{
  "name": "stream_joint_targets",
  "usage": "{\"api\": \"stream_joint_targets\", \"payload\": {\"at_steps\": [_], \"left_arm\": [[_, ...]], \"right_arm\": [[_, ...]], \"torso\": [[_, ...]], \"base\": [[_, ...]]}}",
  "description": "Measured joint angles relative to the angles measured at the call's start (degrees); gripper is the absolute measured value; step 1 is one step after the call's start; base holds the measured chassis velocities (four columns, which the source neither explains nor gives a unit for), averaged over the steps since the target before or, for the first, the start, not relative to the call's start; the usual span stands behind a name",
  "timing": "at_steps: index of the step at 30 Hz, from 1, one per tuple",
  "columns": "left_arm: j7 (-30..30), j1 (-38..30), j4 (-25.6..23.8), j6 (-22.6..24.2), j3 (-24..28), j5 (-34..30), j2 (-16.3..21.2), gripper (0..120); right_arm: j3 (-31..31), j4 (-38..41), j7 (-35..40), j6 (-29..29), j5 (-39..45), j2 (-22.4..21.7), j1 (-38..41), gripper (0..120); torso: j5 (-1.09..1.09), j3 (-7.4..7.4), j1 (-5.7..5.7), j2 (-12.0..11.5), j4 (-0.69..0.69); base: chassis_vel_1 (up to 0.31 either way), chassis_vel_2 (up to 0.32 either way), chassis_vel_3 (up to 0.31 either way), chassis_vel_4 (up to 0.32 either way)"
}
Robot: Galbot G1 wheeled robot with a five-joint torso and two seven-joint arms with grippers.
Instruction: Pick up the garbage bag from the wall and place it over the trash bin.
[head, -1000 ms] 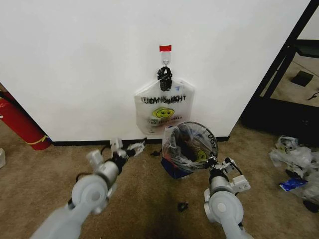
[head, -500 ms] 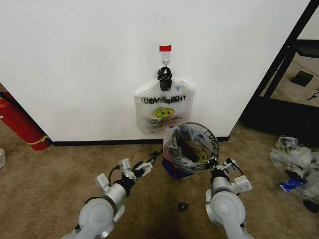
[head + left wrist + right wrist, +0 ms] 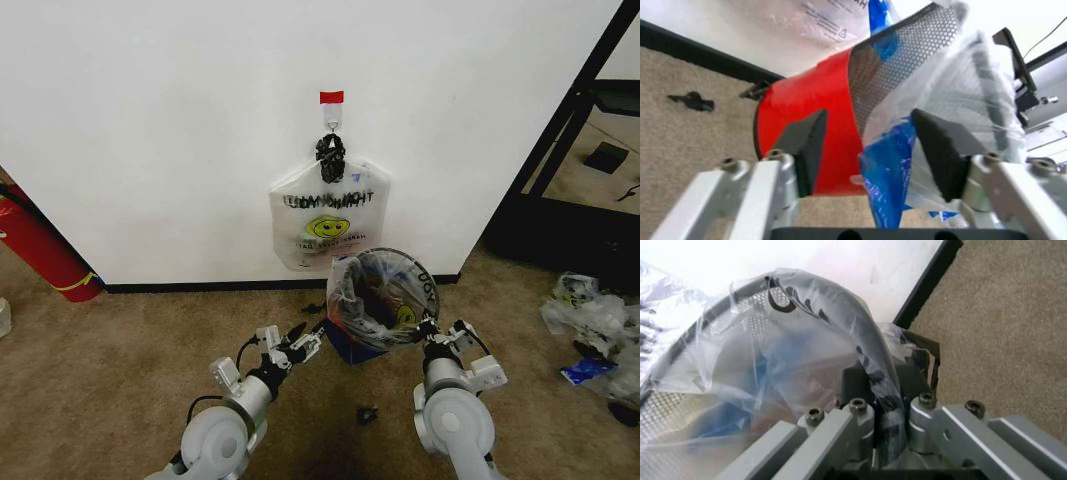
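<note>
Left gripper [image 3: 304,340] has advanced from well left of the trash bin [image 3: 352,340] to its lower left side, jaws spread, with red base and hanging garbage bag [image 3: 888,170] plastic now between them.

garbage bag [image 3: 385,290] over trash bin [image 3: 350,340] | bin before wall [image 3: 160,130] | left gripper [image 3: 300,345] left of bin

Both arms reach forward from the robot's shoulders, low over the carpet. The left gripper [image 3: 305,343] points ahead and to the right, its dark pads [image 3: 808,145] spread wide apart with plastic and red plastic base between them. The right gripper [image 3: 432,327] points straight ahead, fingers [image 3: 860,422] pinched together on a film-wrapped rim.
</note>
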Motion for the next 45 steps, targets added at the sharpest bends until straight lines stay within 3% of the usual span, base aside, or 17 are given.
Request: {"api": "stream_joint_targets", "payload": {"at_steps": [1, 7, 11, 27, 29, 42, 45], "left_arm": [[0.00, 0.00, 0.00, 0.00, 0.00, 0.00, 0.00, 49], [-0.05, -0.29, -0.43, -0.14, -0.94, -1.35, -0.31, 21], [-0.10, -0.07, -0.86, -0.15, -1.72, -1.99, 0.35, 15], [1.57, -0.16, -1.55, -1.53, 1.00, 3.16, 0.74, 73], [1.53, -0.22, -1.49, -1.51, 1.09, 3.18, 0.72, 75], [0.84, -2.08, 0.56, -1.26, 2.55, 3.17, -0.54, 25], [0.73, -2.09, 0.70, -1.23, 2.55, 2.96, -0.56, 18]], "right_arm": [[0.00, 0.00, 0.00, 0.00, 0.00, 0.00, 0.00, 1], [0.27, -0.59, 0.05, -0.22, -0.03, -0.10, 0.37, 1], [0.30, -0.87, 0.06, -0.23, 0.00, -0.13, 0.45, 1], [0.31, -0.66, 0.25, -0.37, 0.09, -0.31, 0.45, 1], [0.31, -0.61, 0.26, -0.37, 0.10, -0.31, 0.44, 1], [0.26, -0.17, 0.34, -0.43, 0.03, 0.01, -0.08, 1], [0.26, -0.12, 0.34, -0.45, 0.03, 0.04, -0.09, 1]], "torso": [[0.00, 0.00, 0.00, 0.00, 0.00], [0.00, 0.00, 0.00, 0.00, 0.00], [0.00, 0.00, 0.00, 0.00, 0.00], [0.00, 0.00, 0.00, 0.00, -0.01], [0.00, 0.00, 0.00, 0.00, 0.00], [0.00, 0.00, 0.00, 0.00, 0.00], [0.00, 0.00, 0.00, 0.00, 0.00]], "base": [[0.000, 0.000, 0.000, 0.000], [0.000, 0.000, 0.000, 0.000], [0.000, 0.000, 0.000, 0.000], [0.000, 0.000, 0.000, 0.000], [0.000, 0.000, 0.000, 0.000], [0.000, 0.000, 0.000, 0.000], [0.000, 0.000, 0.000, 0.000]]}}
